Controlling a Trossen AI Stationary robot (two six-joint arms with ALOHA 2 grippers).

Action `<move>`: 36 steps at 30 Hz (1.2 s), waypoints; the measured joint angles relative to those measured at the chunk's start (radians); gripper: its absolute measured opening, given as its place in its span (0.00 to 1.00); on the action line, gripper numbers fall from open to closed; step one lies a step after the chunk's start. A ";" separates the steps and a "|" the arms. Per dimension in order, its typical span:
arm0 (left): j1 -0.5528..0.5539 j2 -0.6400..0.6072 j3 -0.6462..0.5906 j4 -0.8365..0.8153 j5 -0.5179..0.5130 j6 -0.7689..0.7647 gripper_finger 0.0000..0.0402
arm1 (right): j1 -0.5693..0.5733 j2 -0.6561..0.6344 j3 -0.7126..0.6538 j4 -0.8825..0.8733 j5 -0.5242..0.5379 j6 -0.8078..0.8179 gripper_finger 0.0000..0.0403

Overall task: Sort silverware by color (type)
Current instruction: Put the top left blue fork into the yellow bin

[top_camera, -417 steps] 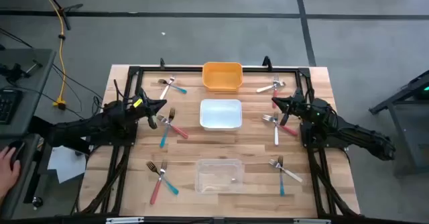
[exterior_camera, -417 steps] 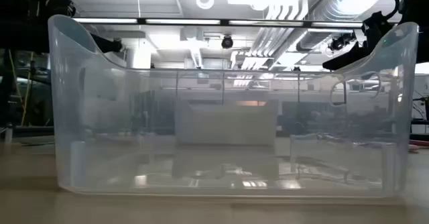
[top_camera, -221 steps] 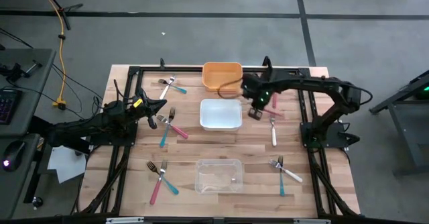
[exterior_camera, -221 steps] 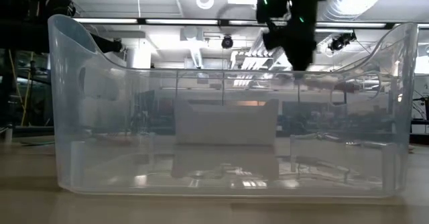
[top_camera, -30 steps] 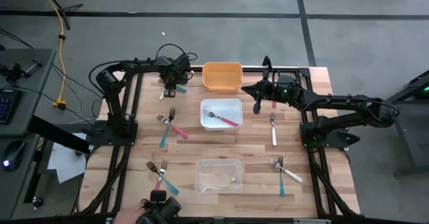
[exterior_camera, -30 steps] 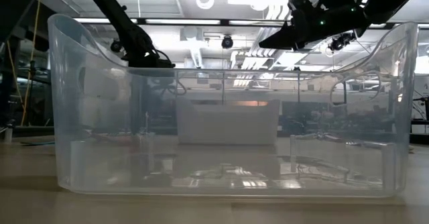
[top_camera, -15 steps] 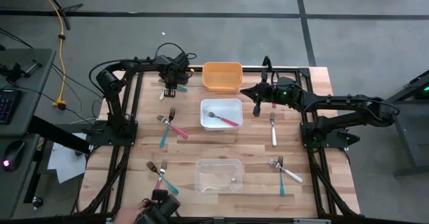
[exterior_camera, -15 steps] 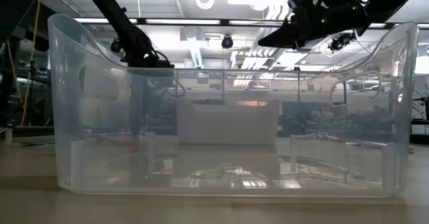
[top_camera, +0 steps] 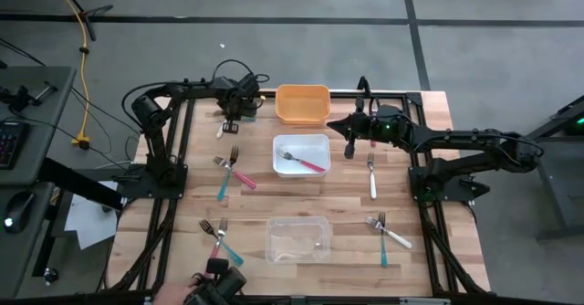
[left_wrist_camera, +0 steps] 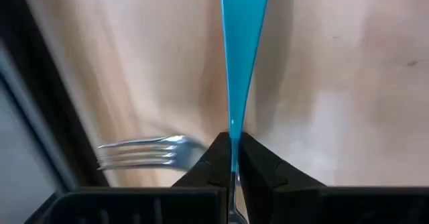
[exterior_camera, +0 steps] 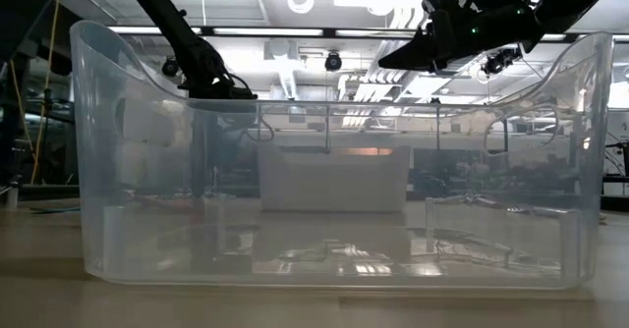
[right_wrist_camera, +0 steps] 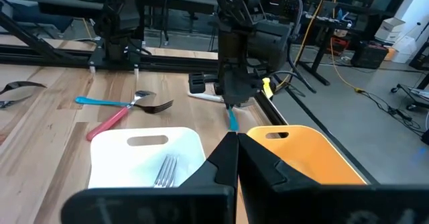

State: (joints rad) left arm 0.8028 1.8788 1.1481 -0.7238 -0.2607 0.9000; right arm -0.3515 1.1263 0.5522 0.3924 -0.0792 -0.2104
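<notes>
barely begun: one pink-handled fork [top_camera: 303, 163] in the white bin [top_camera: 321, 143], left tool [top_camera: 234, 115] clamped on a teal-handled fork [left_wrist_camera: 242, 56] beside the orange bin [top_camera: 302, 91], right tool [top_camera: 349, 146] shut, empty, other forks [top_camera: 224, 237] scattered across the worktop [top_camera: 347, 214].

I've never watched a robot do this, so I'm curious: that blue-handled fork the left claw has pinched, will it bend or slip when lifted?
The teal-handled fork looks thin and rigid, so it probably stays straight. The left claw pinches the narrow, glossy handle, so it might pivot or slip. It looks slim, likely light.
</notes>
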 joint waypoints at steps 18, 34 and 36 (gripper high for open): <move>-0.102 -0.157 0.313 -0.206 -0.015 -0.185 0.01 | 0.000 0.000 0.000 0.000 0.000 0.000 0.00; -0.288 0.009 0.578 -0.015 0.229 -0.213 0.00 | 0.000 0.000 0.000 -0.001 0.000 0.003 0.00; -0.296 0.051 0.595 0.021 0.231 -0.179 0.00 | 0.000 0.000 0.000 -0.005 0.000 0.003 0.00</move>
State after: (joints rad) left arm 0.5067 1.9301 1.7430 -0.7031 -0.0301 0.7206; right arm -0.3515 1.1263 0.5524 0.3870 -0.0788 -0.2070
